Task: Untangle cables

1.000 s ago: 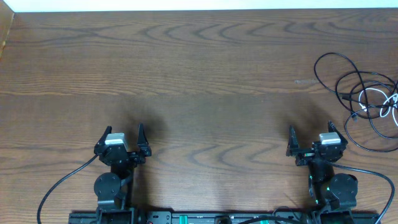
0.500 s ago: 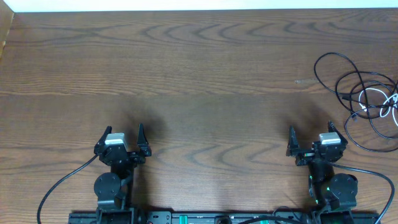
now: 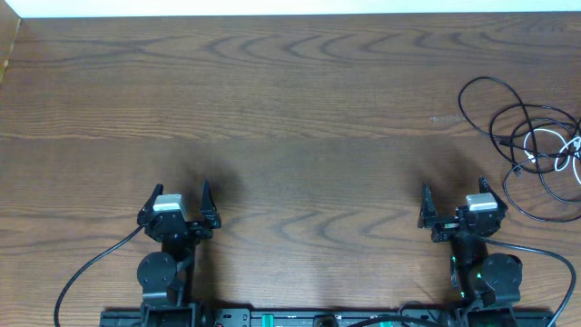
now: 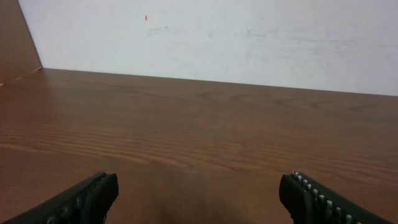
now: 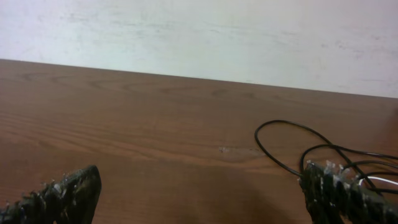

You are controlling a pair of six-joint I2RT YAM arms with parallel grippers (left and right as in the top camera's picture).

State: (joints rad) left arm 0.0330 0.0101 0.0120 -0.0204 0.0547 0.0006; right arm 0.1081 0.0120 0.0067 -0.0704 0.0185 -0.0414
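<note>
The cables (image 3: 536, 145) lie in a tangle at the right edge of the wooden table (image 3: 290, 109). Black loops overlap each other, and a shorter white cable (image 3: 567, 150) sits among them. In the right wrist view a black loop (image 5: 283, 121) curves across the wood, just beyond the right fingertip. My right gripper (image 3: 454, 187) (image 5: 200, 177) stands open near the front edge, to the near left of the tangle, with nothing in it. Far to the left, my left gripper (image 3: 180, 191) (image 4: 199, 186) is also open over bare wood.
A white wall (image 4: 249, 37) runs along the table's far edge. A brown side panel (image 4: 15, 43) stands at the far left corner. Thick black arm cables (image 3: 91, 263) trail from both arm bases along the front edge.
</note>
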